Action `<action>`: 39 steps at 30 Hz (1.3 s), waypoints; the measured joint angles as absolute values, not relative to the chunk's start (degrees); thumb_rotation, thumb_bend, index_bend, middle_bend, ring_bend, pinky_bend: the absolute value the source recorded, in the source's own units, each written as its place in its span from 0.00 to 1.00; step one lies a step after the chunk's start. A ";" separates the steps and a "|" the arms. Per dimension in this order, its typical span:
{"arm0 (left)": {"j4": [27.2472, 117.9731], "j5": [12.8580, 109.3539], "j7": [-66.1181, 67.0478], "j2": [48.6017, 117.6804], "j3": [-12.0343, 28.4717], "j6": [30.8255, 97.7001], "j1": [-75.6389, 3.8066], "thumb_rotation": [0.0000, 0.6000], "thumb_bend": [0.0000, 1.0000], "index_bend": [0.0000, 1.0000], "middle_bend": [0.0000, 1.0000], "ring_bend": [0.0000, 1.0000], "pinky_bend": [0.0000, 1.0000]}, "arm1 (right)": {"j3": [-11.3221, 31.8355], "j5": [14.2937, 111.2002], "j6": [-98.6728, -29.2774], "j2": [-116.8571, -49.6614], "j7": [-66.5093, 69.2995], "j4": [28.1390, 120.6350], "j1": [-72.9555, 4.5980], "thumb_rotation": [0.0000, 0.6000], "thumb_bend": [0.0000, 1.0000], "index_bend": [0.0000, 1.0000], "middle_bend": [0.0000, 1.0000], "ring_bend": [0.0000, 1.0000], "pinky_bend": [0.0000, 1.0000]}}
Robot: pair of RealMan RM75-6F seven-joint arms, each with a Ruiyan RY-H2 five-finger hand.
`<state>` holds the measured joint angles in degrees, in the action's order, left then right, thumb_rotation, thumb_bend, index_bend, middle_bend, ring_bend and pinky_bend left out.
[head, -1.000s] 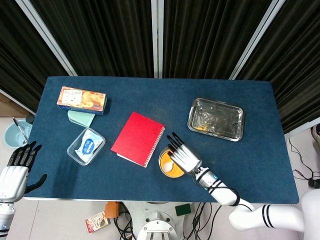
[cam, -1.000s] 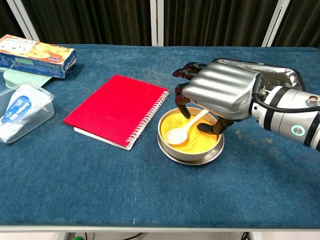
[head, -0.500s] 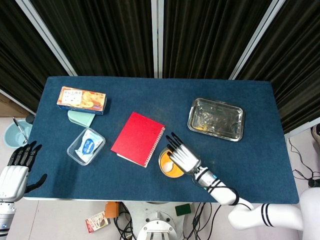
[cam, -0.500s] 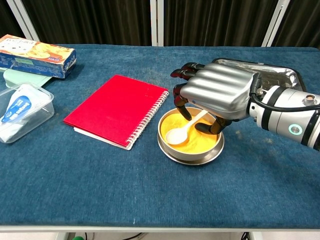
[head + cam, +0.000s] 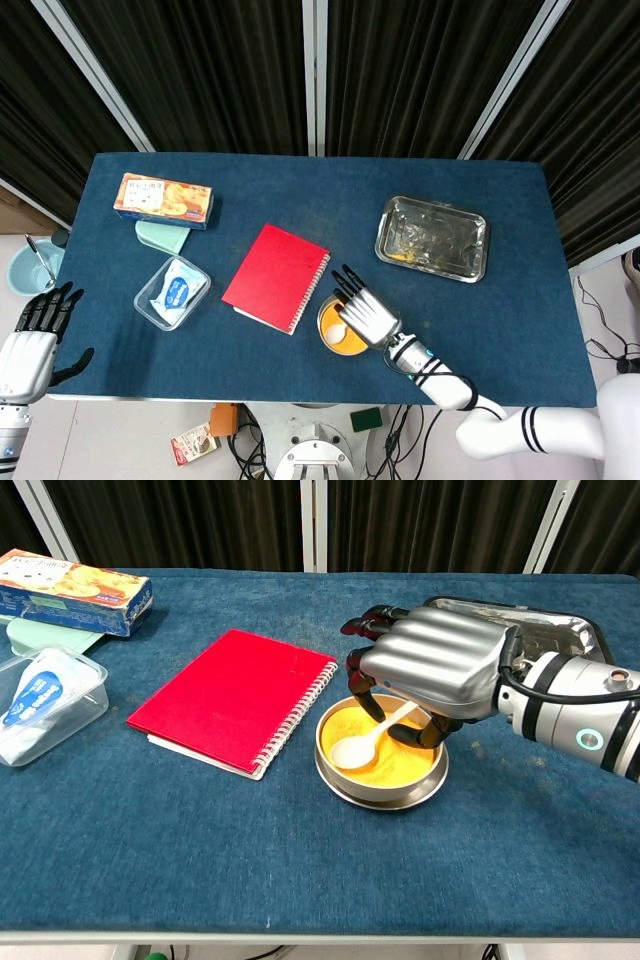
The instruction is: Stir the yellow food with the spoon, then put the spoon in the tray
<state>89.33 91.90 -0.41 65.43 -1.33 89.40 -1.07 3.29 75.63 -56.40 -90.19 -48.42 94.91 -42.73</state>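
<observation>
A metal bowl of yellow food stands near the table's front edge, with a white spoon lying in it, handle pointing up to the right. My right hand hovers just over the bowl, fingers arched down on either side of the handle; its top end is hidden under the palm and I see no grip on it. From the head view the right hand covers the right half of the bowl. The steel tray sits at the back right. My left hand hangs off the table's left edge, fingers spread and empty.
A red spiral notebook lies right beside the bowl on its left. Further left are a clear container with a blue-white packet, a mint lid and a biscuit box. A blue bucket stands off the table.
The right hand has hardly moved over the bowl. The spoon lies where it was, and the left hand has not moved.
</observation>
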 measured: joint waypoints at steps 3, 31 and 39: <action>89.33 91.84 -0.38 65.47 -1.35 89.34 -1.06 1.00 0.24 0.03 0.01 0.01 0.08 | 3.23 75.71 -56.51 -90.33 -48.26 94.62 -42.81 1.00 0.43 0.59 0.27 0.00 0.00; 88.74 92.22 -1.19 65.83 -1.77 90.49 -0.17 1.00 0.24 0.03 0.01 0.01 0.08 | 0.87 81.27 -52.61 -79.81 -80.73 99.92 -48.91 1.00 0.46 0.69 0.36 0.11 0.05; 87.99 92.35 -1.82 66.31 -1.89 90.71 0.07 1.00 0.24 0.03 0.01 0.01 0.08 | -0.04 83.56 -52.30 -82.26 -86.94 96.89 -50.37 1.00 0.46 0.71 0.36 0.11 0.05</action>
<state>87.99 92.35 -1.82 66.31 -1.89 90.71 0.07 -0.04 83.56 -52.30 -82.26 -86.94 96.89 -50.37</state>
